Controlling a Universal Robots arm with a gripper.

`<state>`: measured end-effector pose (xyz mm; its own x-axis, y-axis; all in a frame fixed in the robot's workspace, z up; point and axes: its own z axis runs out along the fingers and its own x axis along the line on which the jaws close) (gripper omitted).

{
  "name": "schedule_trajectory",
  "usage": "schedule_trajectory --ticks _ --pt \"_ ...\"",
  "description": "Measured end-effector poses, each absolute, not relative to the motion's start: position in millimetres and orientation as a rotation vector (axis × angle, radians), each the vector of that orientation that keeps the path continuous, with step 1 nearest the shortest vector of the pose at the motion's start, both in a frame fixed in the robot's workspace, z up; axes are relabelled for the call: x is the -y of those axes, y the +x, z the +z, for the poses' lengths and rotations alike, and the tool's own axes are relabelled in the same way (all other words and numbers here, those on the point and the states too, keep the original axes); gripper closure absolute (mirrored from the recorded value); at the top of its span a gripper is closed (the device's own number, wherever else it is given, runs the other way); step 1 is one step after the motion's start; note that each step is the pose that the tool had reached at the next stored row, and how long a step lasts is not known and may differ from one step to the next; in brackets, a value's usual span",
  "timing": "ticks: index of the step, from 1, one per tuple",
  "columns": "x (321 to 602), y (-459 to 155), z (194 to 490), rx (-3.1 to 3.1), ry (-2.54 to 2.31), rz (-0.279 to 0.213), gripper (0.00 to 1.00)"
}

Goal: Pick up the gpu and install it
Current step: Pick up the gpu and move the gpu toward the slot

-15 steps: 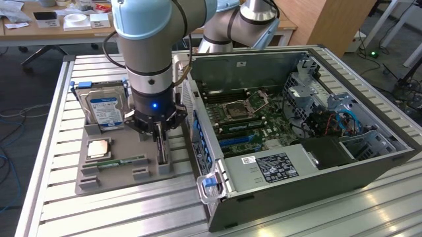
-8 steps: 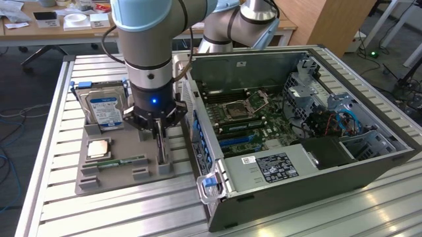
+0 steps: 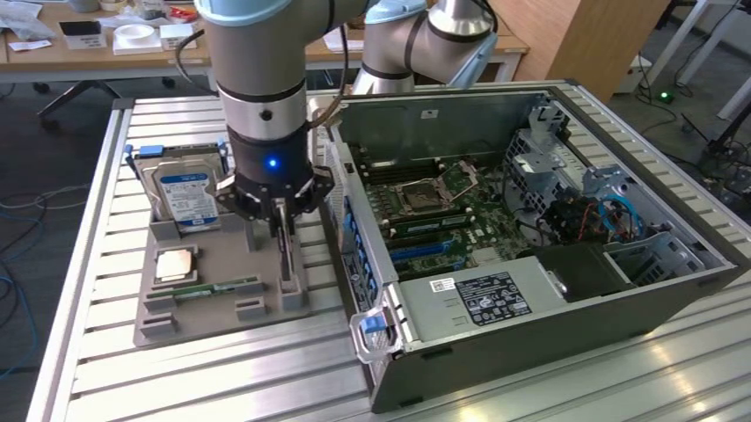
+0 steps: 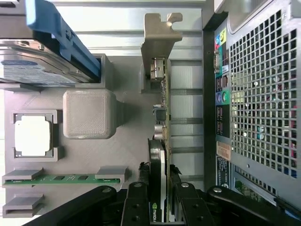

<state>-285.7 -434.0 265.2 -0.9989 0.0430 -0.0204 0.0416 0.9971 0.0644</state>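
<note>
gpu (image 4: 157, 155) one end hidden between end effector (image 4: 158, 170) fingers | hard drive (image 4: 33, 70) cut off at edge

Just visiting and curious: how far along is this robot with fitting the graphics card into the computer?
Early stage. Done: the gripper is lined up at the gpu. In hand: the card is just being lifted on edge out of its gray tray. Left: getting it into the open computer case.

A grey tray (image 3: 206, 312) lies on the slatted surface (image 3: 235, 378). The gpu (image 3: 288, 264) hangs on edge just above the tray's slot on the side nearest the open computer case (image 3: 516, 299). The tool (image 3: 281, 230) hangs over that slot, fingers closed on the card's top edge. A hard drive (image 3: 188, 195), a processor (image 3: 176, 262) and a green memory stick (image 3: 223, 287) sit in the tray.
</note>
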Motion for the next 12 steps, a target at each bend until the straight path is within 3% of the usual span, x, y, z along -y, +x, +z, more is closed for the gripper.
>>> schedule_trajectory --ticks 12 --pt "434.0 -285.7 298.7 -3.117 0.066 0.1 0.73"
